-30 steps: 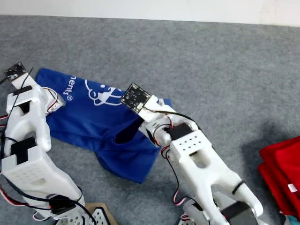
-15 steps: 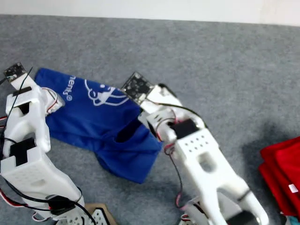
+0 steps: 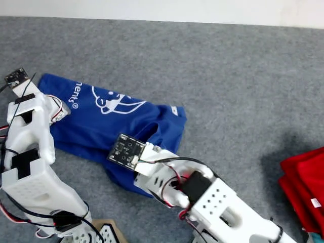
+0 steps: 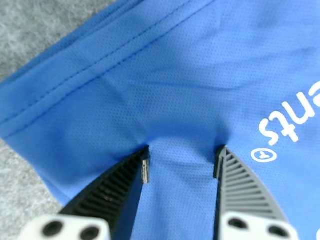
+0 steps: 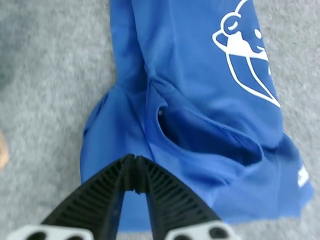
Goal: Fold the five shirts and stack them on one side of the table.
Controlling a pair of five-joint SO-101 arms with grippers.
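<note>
A blue shirt (image 3: 101,126) with white print lies rumpled on the grey table, left of centre. My left arm (image 3: 30,131) stands over the shirt's left edge. Its gripper (image 4: 182,165) is open, and both fingertips (image 4: 146,170) press down on the blue cloth (image 4: 190,90), which creases between them. My right arm (image 3: 202,195) hangs over the shirt's near part. The right gripper (image 5: 134,175) is shut just above a loose fold of the shirt (image 5: 200,125), with nothing seen between its fingers. Red shirts (image 3: 304,187) are piled at the table's right edge.
Grey carpet-like table surface (image 3: 228,76) stretches open behind and to the right of the blue shirt. A tan cardboard piece (image 3: 109,230) sits by the left arm's base at the near edge.
The right arm has pulled back from the shirt's middle toward the near edge, uncovering the shirt's right side. The left arm has kept still.
</note>
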